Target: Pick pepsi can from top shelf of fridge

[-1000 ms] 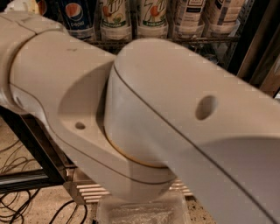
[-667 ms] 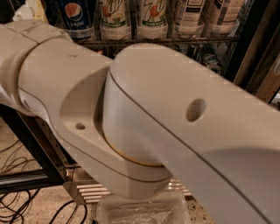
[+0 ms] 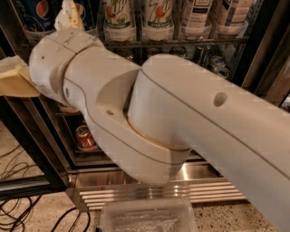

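Camera view: gripper spread wide at the shelf's left end

Gripper (image 3: 36, 41) sits far left, released, its pale fingers (image 3: 68, 16) well apart. Just behind it the pepsi can (image 3: 38, 13) stands upright on the top shelf (image 3: 181, 43) of the fridge (image 3: 263, 50): blue, with a red-white round logo and its top cropped. 7up cans (image 3: 118, 18) stand to its right.

We see a thick arm (image 3: 204, 118) of smooth off-white plastic shells: a broad rounded tube with one small oval hole (image 3: 219, 99) in its side. A thin tan seam joins it to a curved elbow housing (image 3: 113, 127) that carries a small round hole. Beyond that come drum-shaped wrist segments (image 3: 56, 61) with fine seam lines and tiny dark dots. The gripper (image 3: 40, 45) sits at the upper left of our view, its two pale yellow-cream fingers (image 3: 16, 80) spread apart.
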You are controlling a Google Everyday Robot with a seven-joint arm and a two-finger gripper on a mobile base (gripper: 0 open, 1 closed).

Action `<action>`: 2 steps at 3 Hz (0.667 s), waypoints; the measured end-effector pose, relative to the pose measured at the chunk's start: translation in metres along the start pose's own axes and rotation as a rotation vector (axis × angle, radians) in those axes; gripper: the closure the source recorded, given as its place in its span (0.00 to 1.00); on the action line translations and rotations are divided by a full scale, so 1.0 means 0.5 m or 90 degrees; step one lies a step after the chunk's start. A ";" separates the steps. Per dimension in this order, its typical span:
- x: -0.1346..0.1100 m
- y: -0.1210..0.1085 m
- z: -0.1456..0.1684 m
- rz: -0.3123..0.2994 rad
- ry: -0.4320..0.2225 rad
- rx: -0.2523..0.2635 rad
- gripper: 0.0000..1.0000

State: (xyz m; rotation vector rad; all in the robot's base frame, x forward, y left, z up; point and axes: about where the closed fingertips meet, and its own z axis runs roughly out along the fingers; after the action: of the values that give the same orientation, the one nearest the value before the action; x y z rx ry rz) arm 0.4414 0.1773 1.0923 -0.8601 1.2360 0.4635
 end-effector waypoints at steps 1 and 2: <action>-0.007 -0.035 0.001 -0.029 -0.025 0.013 0.00; 0.018 0.001 0.025 -0.052 -0.013 -0.012 0.00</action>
State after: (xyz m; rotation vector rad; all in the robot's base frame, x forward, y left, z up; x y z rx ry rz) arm 0.4517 0.1861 1.0845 -0.9162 1.1745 0.4191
